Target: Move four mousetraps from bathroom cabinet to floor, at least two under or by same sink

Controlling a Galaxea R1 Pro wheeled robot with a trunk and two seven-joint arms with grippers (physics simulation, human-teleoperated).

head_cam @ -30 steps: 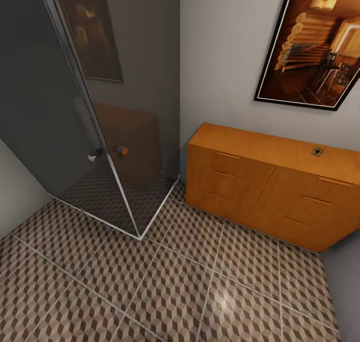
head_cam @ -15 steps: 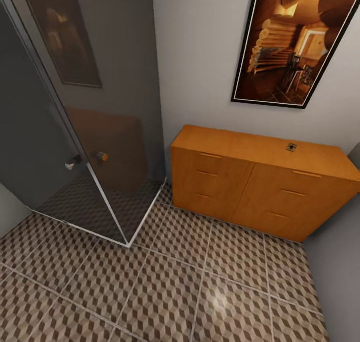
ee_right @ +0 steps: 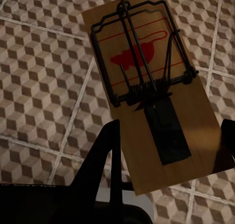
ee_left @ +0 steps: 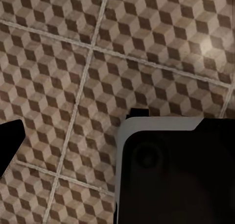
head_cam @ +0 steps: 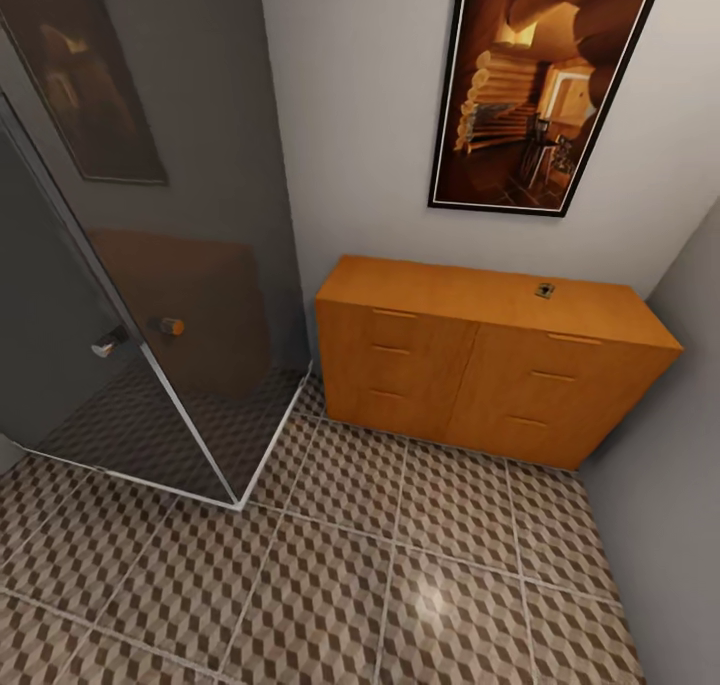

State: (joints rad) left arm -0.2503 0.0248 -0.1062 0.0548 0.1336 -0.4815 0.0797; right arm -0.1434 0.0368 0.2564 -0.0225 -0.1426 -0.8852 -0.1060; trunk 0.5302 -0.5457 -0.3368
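Observation:
The orange-brown cabinet (head_cam: 480, 365) stands against the far wall in the head view, all drawers closed. One small mousetrap (head_cam: 545, 290) lies on its top, toward the right end. In the right wrist view my right gripper (ee_right: 166, 148) is shut on another mousetrap (ee_right: 147, 87), a tan board with dark spring bars and a red mouse mark, held above the cube-patterned bathroom floor (ee_right: 39, 77). In the left wrist view my left gripper (ee_left: 115, 136) hangs over that floor (ee_left: 73, 52); one dark finger (ee_left: 11, 136) sits far out at the frame's edge, nothing between the fingers. The sink is out of view.
A glass-walled shower (head_cam: 150, 295) with a round door knob (head_cam: 170, 326) stands left of the cabinet. A framed picture (head_cam: 540, 85) hangs above the cabinet. A grey wall (head_cam: 670, 415) closes in on the right. Part of the robot's dark and white body (ee_left: 171, 175) shows below the left wrist.
The head camera has swung, so the cabinet and picture sit further left and more central in the picture. The cabinet and the trap on it have not moved.

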